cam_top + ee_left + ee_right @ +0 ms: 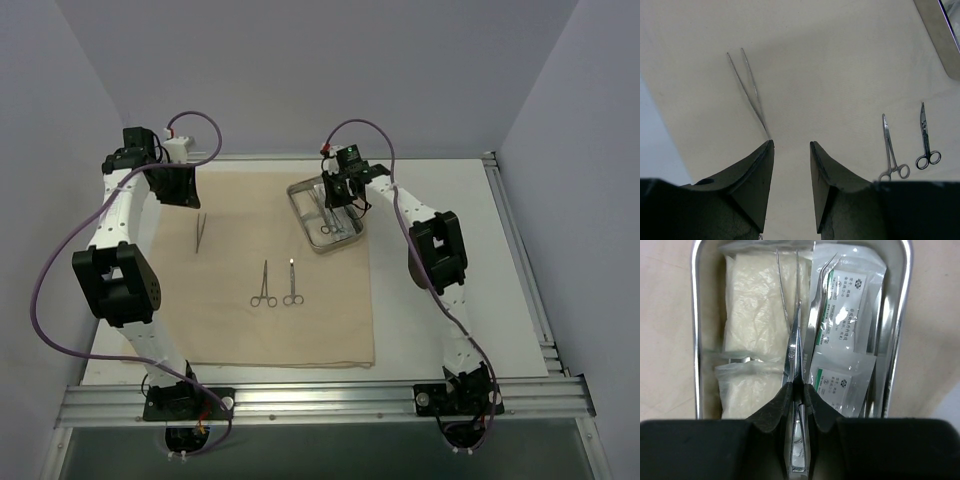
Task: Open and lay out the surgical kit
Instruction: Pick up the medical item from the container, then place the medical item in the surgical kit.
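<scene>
The beige cloth (270, 325) lies spread flat. On it rest thin tweezers (200, 232) (751, 90), forceps (264, 285) (890, 150) and scissors (292, 283) (926, 140). The steel tray (303, 215) (696, 340) sits at the cloth's far right. It holds two white gauze pads (757, 305) (747, 390), two clear packets (850, 295) (845, 382) and curved tweezers (816, 315). My right gripper (335, 205) (800, 386) reaches into the tray, shut on straight tweezers (794, 352). My left gripper (188, 200) (791, 143) hovers open and empty over the cloth, just beside the lying tweezers.
White table (450, 320) borders the cloth on the right, ending at a metal rail (520, 260). Grey walls close in the back and both sides. Purple cables (50, 300) loop off both arms.
</scene>
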You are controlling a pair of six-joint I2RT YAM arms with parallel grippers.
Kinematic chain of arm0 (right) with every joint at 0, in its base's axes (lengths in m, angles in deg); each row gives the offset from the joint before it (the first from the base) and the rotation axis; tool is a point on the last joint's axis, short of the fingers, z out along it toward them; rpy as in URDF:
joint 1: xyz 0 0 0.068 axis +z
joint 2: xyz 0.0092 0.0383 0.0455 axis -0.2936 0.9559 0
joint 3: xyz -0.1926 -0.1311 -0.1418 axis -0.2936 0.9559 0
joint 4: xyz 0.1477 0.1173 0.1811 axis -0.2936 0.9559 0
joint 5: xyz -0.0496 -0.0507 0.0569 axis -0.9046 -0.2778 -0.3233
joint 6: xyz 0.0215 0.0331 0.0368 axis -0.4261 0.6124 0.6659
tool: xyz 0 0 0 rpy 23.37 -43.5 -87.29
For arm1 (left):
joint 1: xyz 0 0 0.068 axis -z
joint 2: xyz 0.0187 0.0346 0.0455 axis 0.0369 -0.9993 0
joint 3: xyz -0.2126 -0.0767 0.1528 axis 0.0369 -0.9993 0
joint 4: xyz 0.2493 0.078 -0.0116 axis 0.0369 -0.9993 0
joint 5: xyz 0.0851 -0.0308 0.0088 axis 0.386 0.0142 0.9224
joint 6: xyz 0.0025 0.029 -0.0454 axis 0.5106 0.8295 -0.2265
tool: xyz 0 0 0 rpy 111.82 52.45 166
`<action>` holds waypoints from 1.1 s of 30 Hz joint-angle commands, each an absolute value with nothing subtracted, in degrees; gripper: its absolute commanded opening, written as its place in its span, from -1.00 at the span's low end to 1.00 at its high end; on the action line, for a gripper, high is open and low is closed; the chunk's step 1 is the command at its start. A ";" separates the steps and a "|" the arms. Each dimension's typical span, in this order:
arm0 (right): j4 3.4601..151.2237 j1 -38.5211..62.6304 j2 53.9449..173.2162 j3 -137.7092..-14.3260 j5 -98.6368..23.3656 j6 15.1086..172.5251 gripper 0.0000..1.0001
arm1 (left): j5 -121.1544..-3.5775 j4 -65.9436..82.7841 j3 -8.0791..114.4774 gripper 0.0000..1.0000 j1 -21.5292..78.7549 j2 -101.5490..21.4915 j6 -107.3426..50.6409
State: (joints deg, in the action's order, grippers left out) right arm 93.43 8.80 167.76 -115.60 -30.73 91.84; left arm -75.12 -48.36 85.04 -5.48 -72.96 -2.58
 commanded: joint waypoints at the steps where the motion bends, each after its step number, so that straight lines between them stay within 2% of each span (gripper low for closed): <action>1: 90.73 8.68 159.86 -114.47 -32.35 93.24 -1.00 | -75.37 -48.61 87.64 -0.12 -5.27 -72.55 -1.74; 11: 86.16 8.77 157.92 -113.33 -34.02 97.54 -1.00 | -75.20 -48.88 87.55 -0.12 -5.27 -72.29 -1.57; 16: 79.58 9.56 153.54 -109.81 -34.90 105.00 -1.00 | -75.29 -48.88 87.47 -0.12 -5.27 -72.03 -1.65; 23: 74.47 16.76 148.78 -103.23 -44.21 115.37 -1.00 | -78.09 -48.97 85.89 -0.12 -5.27 -70.01 -2.27; 27: 69.29 20.36 147.55 -98.05 -45.10 122.04 -1.00 | -79.24 -49.14 83.25 -0.12 -5.18 -66.94 -1.57; 33: 64.17 28.27 148.77 -94.60 -48.17 131.99 -1.00 | -74.07 -44.67 74.39 -0.12 -5.97 -59.11 -2.53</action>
